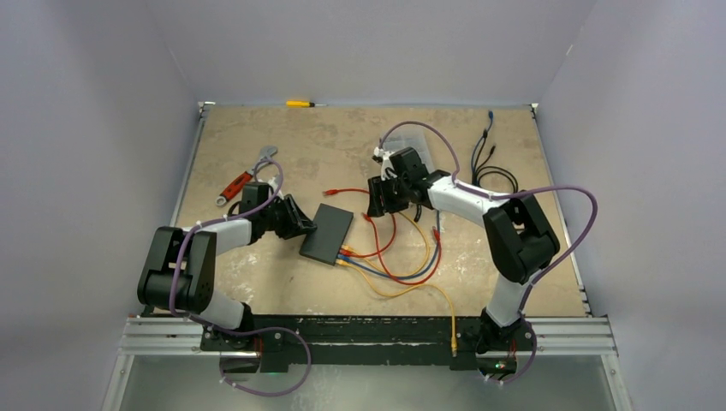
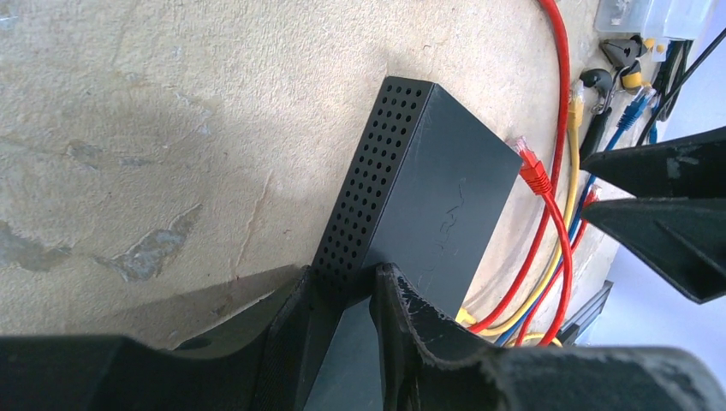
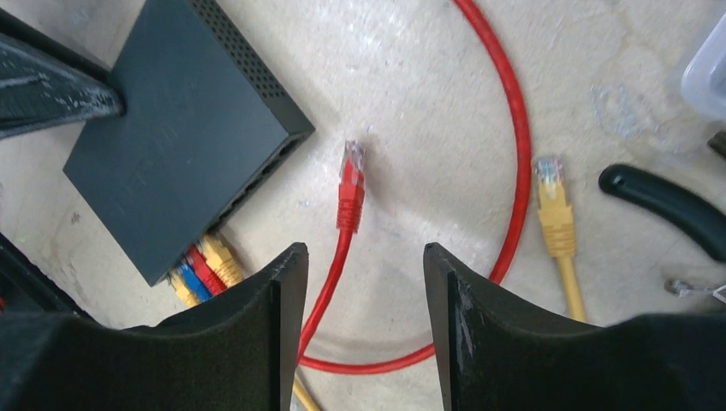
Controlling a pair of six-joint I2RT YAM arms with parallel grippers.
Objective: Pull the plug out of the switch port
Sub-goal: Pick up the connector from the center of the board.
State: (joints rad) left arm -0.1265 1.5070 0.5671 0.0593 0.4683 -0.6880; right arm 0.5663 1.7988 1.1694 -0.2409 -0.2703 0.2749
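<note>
- The switch (image 3: pixel 171 145) is smooth, dull black plastic; its side by the left fingers (image 2: pixel 411 342) is full of tiny holes.
- The counter (image 2: pixel 154 128) is pale, rough and scratched.
- The red plug (image 3: pixel 350 184) between the right fingers (image 3: pixel 248 342) is shiny plastic with a clear tip.
- All fingers are dull black.

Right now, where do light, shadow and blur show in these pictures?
Top view: soft even light, no harsh glare. Left wrist view: bright patch on the table, dark shadow beside the black box. Right wrist view: red plug sharp, hardly any shadow.
</note>
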